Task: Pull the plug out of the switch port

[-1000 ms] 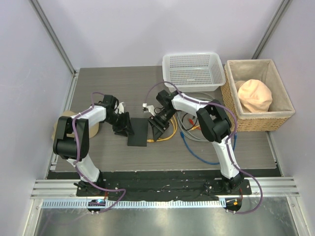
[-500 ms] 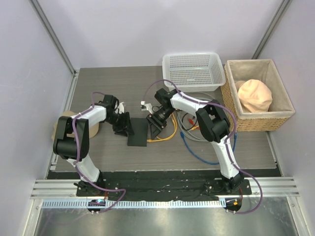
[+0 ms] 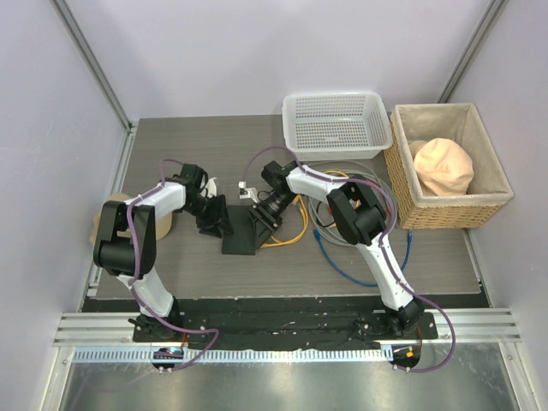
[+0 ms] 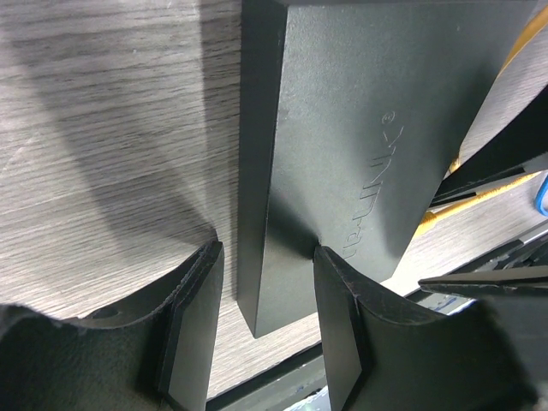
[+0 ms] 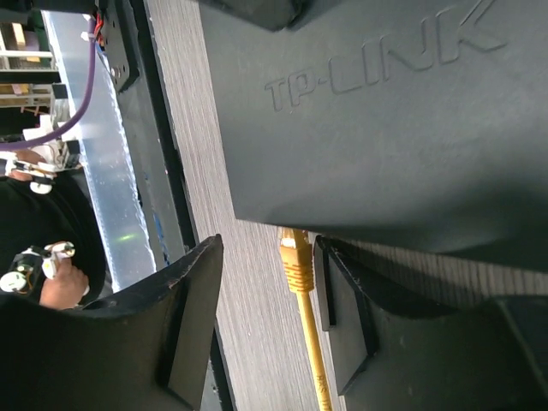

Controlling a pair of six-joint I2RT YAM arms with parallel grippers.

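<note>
Found right gripper (image 5: 270, 248) spread, straddling the plug (image 5: 294, 255) without pinching it. Noted bare table (image 5: 193, 128) showing on one side of the plug and a mere sliver on the other. Read this placement as lining up a pinch on the plug body, right at the socket edge of the switch (image 5: 377, 128), rather than on the yellow cable (image 5: 310, 360) trailing away. Judged that kinder to the cord and better for a straight pull. Saw the plug apparently seated in its port, so extraction not yet done.

Found left gripper (image 4: 267, 253) half-spread astride the opposite edge of the switch, with one finger (image 4: 193, 317) beside the side wall and the other over the top face. Noted a thin strip of table between finger and wall. Not clamped, merely bracketing. Took the purpose as anchoring, to stop a light box from sliding along with the plug during the pull.

Located the switch flat on the table, between the two grippers, sockets toward the right arm. Logged loose cables (image 3: 325, 231) just beyond it and a white mesh basket (image 3: 336, 124) farther back, apart. Flagged one risk: dragging the whole box, given a weak left hold.
</note>
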